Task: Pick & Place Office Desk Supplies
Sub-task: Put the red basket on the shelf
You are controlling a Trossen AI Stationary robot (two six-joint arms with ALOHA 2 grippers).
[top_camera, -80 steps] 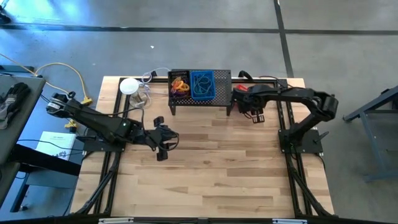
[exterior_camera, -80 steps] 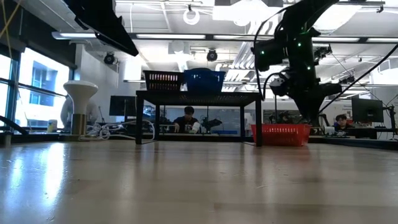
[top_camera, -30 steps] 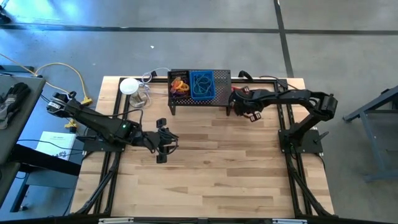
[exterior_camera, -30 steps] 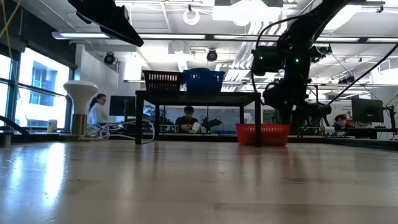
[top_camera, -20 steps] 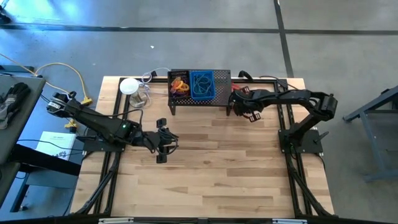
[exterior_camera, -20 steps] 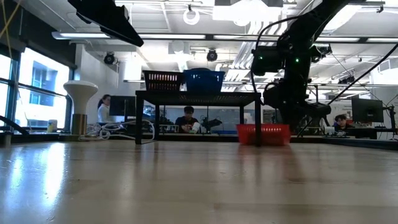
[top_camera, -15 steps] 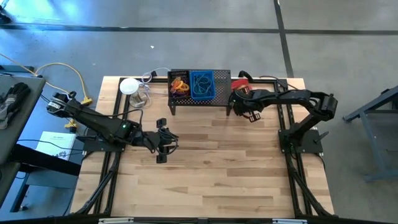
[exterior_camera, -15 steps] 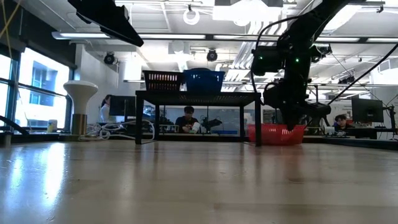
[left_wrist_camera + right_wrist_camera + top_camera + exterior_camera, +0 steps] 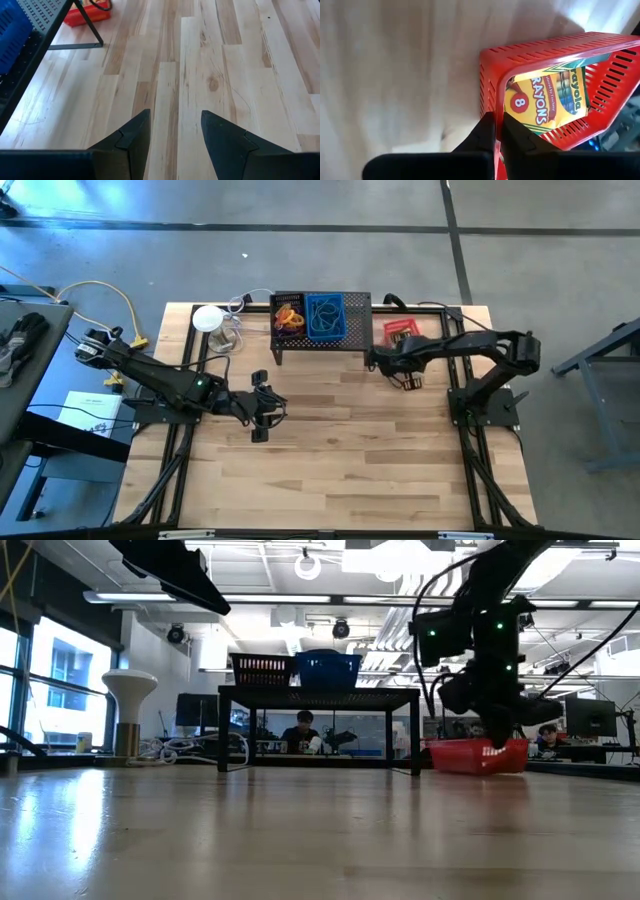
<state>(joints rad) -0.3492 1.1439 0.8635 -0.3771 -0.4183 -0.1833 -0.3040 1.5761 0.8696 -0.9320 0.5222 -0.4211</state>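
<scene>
The red mesh tray is pinched by its rim between the closed fingers of my right gripper, its near end tilted up off the table. It hangs just in front of my wrist, beside the leg of the black perforated stand.

My left gripper hovers over bare planks, well away from me toward the table's middle, fingers spread and empty.

To do this step well, I judge I should move slowly and keep the tray as level as I can, since I hold only one thin edge and the load could slide toward the low end.

The table is pale wood in long planks, smooth with visible grain. The stand is dark metal punched with small holes, and on top of it sit a black mesh tray with orange loops and a blue mesh tray. My tray is red, slotted with rounded corners. Inside lies a flat yellow crayon box, glossy card printed with a number eight.
</scene>
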